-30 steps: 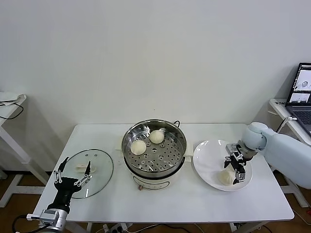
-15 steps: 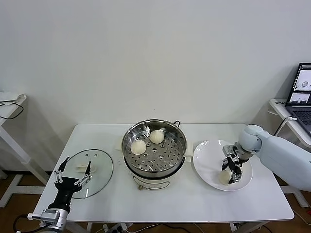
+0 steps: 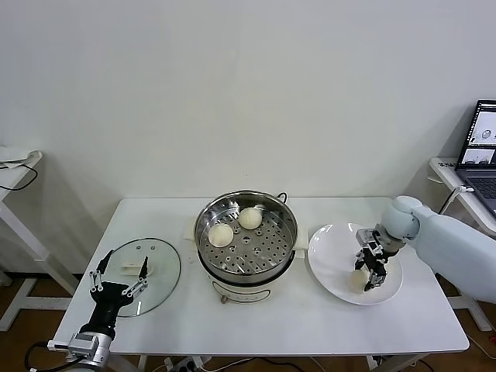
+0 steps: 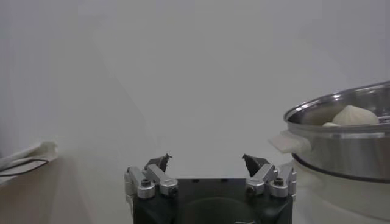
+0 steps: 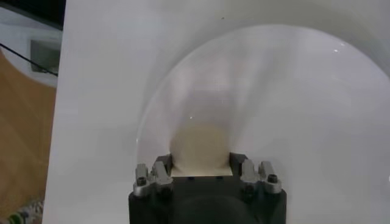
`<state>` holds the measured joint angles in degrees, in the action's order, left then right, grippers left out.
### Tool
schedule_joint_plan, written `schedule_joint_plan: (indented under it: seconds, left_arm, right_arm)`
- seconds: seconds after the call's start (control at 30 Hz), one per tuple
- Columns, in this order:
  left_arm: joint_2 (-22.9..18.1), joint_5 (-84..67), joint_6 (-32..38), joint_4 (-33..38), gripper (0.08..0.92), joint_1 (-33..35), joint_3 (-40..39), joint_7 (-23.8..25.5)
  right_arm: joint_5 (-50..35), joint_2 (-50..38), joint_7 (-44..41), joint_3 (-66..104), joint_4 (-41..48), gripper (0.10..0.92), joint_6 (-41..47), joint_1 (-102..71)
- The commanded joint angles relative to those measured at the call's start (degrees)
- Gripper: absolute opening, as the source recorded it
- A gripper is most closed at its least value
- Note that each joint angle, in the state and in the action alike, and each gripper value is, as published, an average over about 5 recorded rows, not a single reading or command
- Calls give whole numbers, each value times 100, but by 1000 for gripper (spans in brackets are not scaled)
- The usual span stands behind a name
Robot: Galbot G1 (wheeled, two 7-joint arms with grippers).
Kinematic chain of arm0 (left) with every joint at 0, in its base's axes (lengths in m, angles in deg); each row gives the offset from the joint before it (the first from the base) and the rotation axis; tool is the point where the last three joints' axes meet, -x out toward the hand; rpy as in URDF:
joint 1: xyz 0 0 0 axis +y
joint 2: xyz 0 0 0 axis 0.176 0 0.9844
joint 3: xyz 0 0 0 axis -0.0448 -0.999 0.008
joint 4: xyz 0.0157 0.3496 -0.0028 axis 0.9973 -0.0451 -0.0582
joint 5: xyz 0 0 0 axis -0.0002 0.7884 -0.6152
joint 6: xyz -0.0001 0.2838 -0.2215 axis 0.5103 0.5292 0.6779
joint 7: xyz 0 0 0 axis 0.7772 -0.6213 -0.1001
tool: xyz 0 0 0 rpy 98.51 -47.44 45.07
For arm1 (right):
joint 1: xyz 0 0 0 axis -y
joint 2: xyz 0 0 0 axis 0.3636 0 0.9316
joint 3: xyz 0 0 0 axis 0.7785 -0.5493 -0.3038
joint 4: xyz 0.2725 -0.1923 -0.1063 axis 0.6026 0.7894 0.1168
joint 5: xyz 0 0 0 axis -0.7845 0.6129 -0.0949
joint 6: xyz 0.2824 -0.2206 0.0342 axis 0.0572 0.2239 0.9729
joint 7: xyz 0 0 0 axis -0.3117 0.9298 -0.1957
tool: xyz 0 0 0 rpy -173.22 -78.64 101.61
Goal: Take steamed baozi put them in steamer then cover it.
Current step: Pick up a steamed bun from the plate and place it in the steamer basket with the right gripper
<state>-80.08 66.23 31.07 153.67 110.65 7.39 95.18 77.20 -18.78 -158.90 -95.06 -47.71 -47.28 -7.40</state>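
A smooth, round, cream-white dough baozi (image 3: 359, 280) sits on the near part of the flat white round plate (image 3: 329, 252) at the right of the table, pinched between the fingers of the right gripper (image 3: 367, 277), which reaches down onto it from the right. In the right wrist view the bun (image 5: 202, 148) fills the gap between the jaws. Two more cream-white baozi (image 3: 221, 234) (image 3: 249, 218) lie on the perforated tray of the wide shiny stainless-steel steamer (image 3: 273, 256) at the table's centre, toward its far left. The round clear glass lid (image 3: 163, 267) lies flat at the left on the white table (image 3: 310, 325). The left gripper (image 3: 118, 277) hovers at the lid's near edge, its fingers spread wide and holding nothing.
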Motion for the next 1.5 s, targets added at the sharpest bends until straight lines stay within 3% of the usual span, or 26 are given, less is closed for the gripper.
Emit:
schedule_joint_plan:
  seconds: [0.03,0.33,0.6,1.07,1.5]
  left_arm:
    - [19,28,-17,12,823,-7,-59,-13]
    - [56,28,-32,26,823,-23,-41,-12]
    - [69,10,-31,-13,823,-43,30,18]
    - [85,-48,-26,-86,823,-73,191,65]
    - [100,-91,-17,-124,823,-77,312,96]
  right_arm:
    - [-684,-122,-219,-964,-331,633,-181,1877]
    - [-1027,540,-501,-2072,-525,636,-1633,4037]
    - [-624,1562,-221,-2489,-1001,636,-3015,4635]
    - [49,2826,605,-2706,-1113,636,-3896,4238]
    - [70,3197,687,-2822,-1317,636,-3887,3584]
